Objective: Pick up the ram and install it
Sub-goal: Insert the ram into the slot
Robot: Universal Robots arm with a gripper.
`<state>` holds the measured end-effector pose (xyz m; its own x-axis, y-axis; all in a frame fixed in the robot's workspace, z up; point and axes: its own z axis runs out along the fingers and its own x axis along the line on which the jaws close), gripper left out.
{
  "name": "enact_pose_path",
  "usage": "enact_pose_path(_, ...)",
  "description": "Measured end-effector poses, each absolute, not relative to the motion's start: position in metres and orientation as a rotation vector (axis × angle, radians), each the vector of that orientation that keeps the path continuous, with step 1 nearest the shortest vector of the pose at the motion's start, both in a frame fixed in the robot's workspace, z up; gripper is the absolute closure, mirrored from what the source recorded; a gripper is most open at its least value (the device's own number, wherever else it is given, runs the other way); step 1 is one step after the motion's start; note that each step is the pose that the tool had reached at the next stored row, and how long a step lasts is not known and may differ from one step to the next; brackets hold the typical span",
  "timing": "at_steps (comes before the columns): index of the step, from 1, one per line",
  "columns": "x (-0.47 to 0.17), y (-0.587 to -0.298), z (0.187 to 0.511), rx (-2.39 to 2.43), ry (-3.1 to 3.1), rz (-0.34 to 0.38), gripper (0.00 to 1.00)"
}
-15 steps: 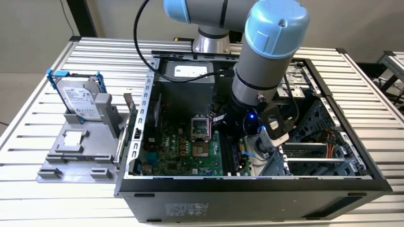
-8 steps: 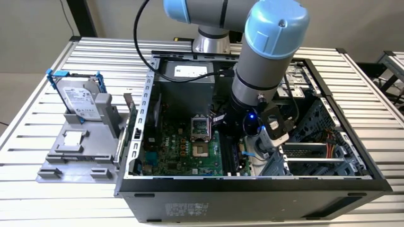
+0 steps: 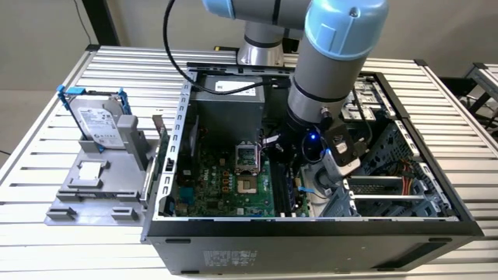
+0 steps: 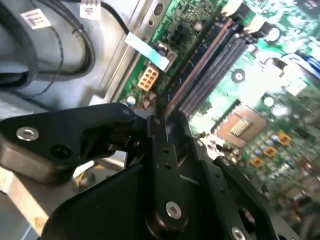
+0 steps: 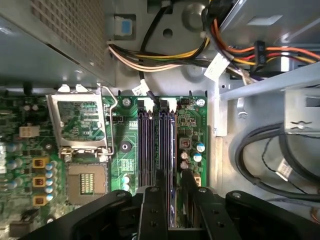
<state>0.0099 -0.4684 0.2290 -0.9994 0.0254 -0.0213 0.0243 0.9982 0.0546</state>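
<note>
In the exterior view the arm reaches down into the open computer case (image 3: pixel 404 175) on the slatted worktop (image 3: pixel 46 245), while the first wrist view shows the open hand (image 5: pixel 172 192) over the ram (image 5: pixel 172 150) in the motherboard slots (image 5: pixel 150 145) beside the processor socket (image 5: pixel 87 182).

Tool (image 5: pixel 172 182) open (ram (image 5: pixel 172 150) partly hidden)

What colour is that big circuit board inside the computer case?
Green; the motherboard shows best in the first wrist view.
</note>
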Motion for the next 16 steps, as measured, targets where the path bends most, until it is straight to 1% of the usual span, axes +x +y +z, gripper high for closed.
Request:
enact_pose_path(4,0.01,-0.468,0.247,0.039,3.118,0.084,0.0)
enact_pose_path(7,0.01,-0.468,0.247,0.039,3.118,0.085,0.0)
enact_pose_path(8,0.01,-0.468,0.247,0.039,3.118,0.085,1.0)
enact_pose_path(16,0.01,-0.468,0.248,0.039,3.118,0.084,1.0)
